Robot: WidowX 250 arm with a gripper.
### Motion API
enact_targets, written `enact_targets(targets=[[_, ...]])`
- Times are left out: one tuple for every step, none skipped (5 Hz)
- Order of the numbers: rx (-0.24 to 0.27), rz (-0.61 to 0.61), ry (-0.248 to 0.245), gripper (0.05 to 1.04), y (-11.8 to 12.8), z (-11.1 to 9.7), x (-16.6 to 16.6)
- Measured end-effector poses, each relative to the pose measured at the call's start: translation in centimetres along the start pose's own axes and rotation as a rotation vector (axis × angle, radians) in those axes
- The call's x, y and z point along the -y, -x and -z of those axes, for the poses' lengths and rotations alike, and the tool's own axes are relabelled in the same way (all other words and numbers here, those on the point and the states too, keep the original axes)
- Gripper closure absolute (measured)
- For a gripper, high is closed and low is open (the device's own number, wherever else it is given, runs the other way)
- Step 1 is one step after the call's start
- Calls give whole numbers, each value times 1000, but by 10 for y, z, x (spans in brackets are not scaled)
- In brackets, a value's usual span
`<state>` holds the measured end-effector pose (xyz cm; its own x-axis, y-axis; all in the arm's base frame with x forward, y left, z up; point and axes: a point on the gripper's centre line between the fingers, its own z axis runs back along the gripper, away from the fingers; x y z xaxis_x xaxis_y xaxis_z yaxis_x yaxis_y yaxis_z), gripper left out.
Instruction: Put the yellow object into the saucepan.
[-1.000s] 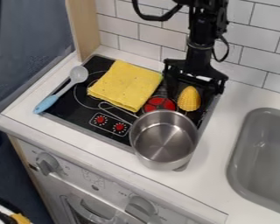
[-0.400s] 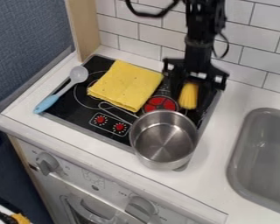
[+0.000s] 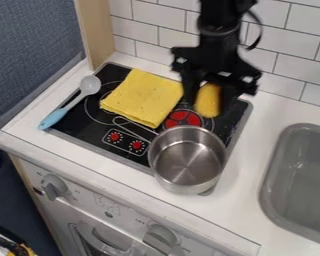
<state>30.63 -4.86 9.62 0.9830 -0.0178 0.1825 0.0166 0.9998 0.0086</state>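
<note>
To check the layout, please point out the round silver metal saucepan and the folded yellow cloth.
Round silver metal saucepan (image 3: 189, 164), camera view: inner bottom.
Folded yellow cloth (image 3: 142, 97), camera view: middle of its top.

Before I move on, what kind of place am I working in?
Most likely a toy kitchen: there's a stovetop with red dials, a grey sink set into the white counter, and an oven-style front with knobs below.
</note>
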Motion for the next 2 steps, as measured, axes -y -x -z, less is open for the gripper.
enact_targets(targets=[[-42,3,-3,425,35,10,-5],[-66,-1,-6,426,49,23,-6]])
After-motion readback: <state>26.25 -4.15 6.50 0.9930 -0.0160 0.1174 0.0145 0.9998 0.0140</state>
